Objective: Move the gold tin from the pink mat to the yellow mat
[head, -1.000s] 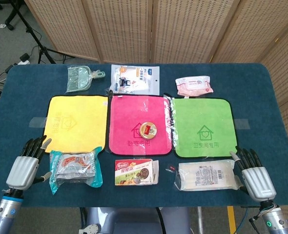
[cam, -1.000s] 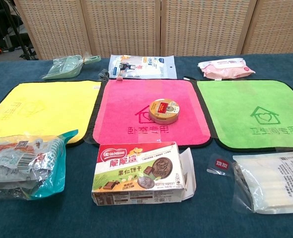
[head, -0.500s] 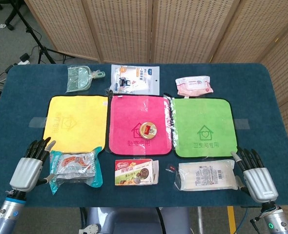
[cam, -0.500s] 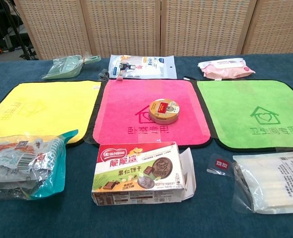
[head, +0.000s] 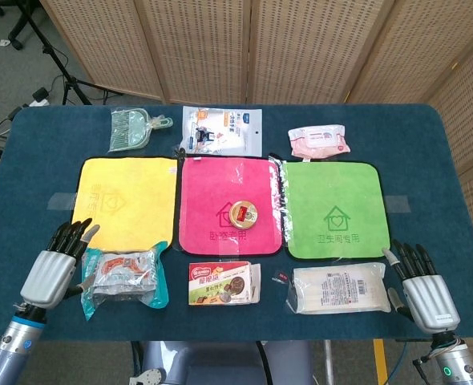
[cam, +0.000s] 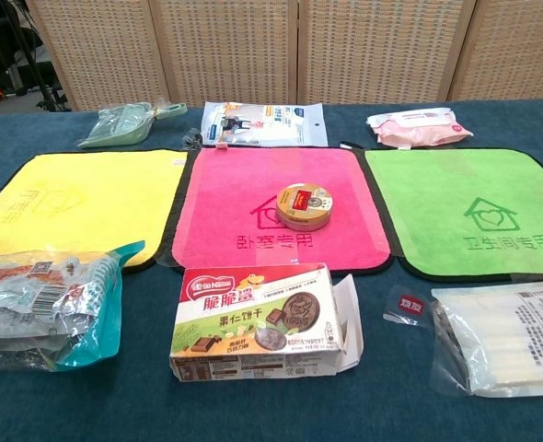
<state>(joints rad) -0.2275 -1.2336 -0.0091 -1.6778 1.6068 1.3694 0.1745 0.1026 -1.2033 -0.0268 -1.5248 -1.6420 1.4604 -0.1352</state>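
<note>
**Left hand edges toward the yellow mat; tin untouched**

Compared with a second ago, the silver-backed, black-fingered left hand (head: 54,266) sits a little further right and forward, its fingertips now just at the near left corner of the square yellow cloth mat (head: 124,202). Its fingers are loosely spread and hold nothing. The matching right hand (head: 421,287) has barely shifted; it hovers near the table's right front corner, fingers apart and empty. Nothing on the table has moved.

The small round gold tin (head: 243,212), a flat metal disc with a printed lid, rests near the middle of the fuzzy pink cloth mat (head: 212,172), just right of the house outline printed there. A green cloth mat (head: 357,192) of the same weave lies to the right.

On the dark blue felt-like tabletop (head: 429,152), a crinkled teal-edged plastic snack bag (head: 124,277) lies beside the left hand, a glossy cardboard biscuit box (head: 223,284) sits before the pink mat, and a clear plastic packet of white sticks (head: 341,289) lies near the right hand.
</note>
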